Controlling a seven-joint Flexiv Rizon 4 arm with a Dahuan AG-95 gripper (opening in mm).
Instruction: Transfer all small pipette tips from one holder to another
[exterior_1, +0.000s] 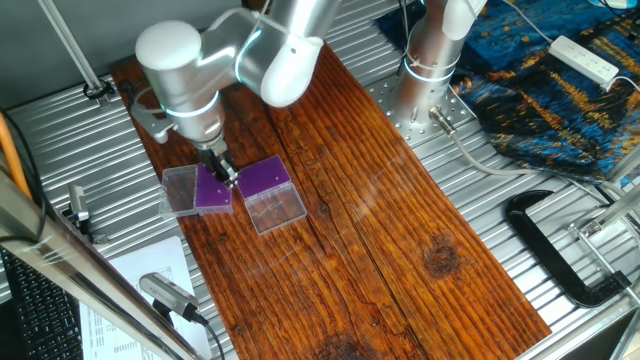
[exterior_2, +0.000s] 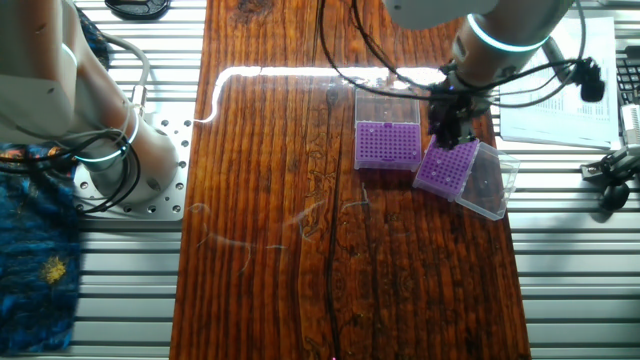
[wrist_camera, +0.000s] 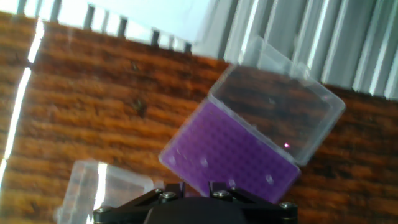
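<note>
Printed sheets of paper (exterior_1: 130, 285) lie at the far left of one fixed view, on the ribbed metal table (exterior_1: 470, 180) beside the wooden board (exterior_1: 380, 230). Next along, on the board, lies a small clear lid (exterior_1: 179, 188), hinged open and flat, and joined to it is the darker purple tip rack (exterior_1: 210, 190). The gripper (exterior_1: 224, 170) hangs straight down over that rack's right edge, the fingers close above the purple top. Whether the fingers are apart or together I cannot tell from any view, and the hand view shows only the black base of the hand.

Looking down from the hand, a few small pipette tips (wrist_camera: 203, 163) show as pale dots scattered in this darker rack's grid; I cannot count them for sure.

Just to the right stands the lighter purple tip rack (exterior_1: 265, 176), boxier and set at a slight angle. Its larger clear lid (exterior_1: 277, 209) is open and lying toward the near side. The two racks sit near each other but not touching.

Further right is the arm's silver base (exterior_1: 425, 60). Past that are a blue patterned cloth (exterior_1: 560, 80) with a white power strip (exterior_1: 585, 58) on it, and a black C-clamp (exterior_1: 555, 250).
</note>
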